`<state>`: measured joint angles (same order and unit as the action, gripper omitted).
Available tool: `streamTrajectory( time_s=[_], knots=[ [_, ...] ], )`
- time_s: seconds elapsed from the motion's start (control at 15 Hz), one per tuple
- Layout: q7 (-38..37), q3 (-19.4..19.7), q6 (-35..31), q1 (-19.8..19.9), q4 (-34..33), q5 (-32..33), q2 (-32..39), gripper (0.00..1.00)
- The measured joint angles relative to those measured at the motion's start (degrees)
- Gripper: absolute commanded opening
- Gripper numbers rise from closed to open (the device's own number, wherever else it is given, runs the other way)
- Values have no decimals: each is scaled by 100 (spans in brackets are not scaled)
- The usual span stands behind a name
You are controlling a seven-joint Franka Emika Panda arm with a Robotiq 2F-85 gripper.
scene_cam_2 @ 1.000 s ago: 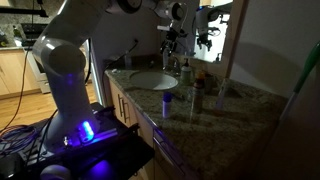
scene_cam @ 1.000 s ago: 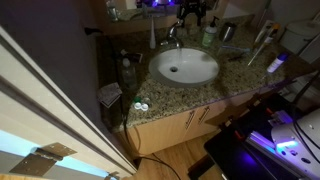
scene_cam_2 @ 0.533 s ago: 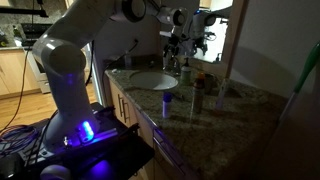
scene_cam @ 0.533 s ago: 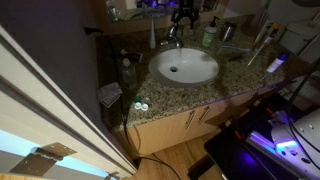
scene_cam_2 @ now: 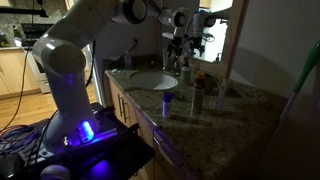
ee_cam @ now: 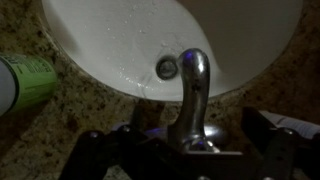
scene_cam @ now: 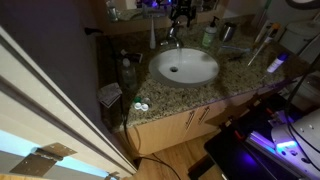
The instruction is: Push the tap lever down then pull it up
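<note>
Gripper (scene_cam: 181,13) nearer short shiny chrome tap lever (ee_cam: 205,146)

**Wrist view, looking down on sink.** White basin (ee_cam: 110,35) fills upper frame. Drain (ee_cam: 167,67) sits near the basin's lower rim, w/ small glints on the bowl beside it. Chrome faucet (ee_cam: 193,95) stands at ctr, its curved spout ending over the basin just beside the drain. Tap lever (ee_cam: 205,150) is a flat shiny strip at the faucet base, near lower edge; detail unclear. Gripper (ee_cam: 190,158) is dark and blurred. Its two fingers (ee_cam: 100,152) stand wide apart, one each side of the faucet; contact cannot be told. Green bottle (ee_cam: 22,80) shows at left edge of frame, on speckled granite counter (ee_cam: 60,125), well apart from faucet.
</note>
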<state>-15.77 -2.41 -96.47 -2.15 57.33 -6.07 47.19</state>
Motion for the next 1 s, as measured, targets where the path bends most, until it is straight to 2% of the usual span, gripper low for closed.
streamTrajectory(
  time_s=[0.13,0.2,0.27,0.93,1.0],
  knots=[
    [4,8,-95,34,-168,-22,120,100],
    [7,8,-95,43,-241,-37,179,75],
    [7,8,-95,46,-294,-45,225,74],
    [16,3,-103,0,-301,-27,157,4],
    [19,0,-113,-17,-298,-23,152,7]
  ],
)
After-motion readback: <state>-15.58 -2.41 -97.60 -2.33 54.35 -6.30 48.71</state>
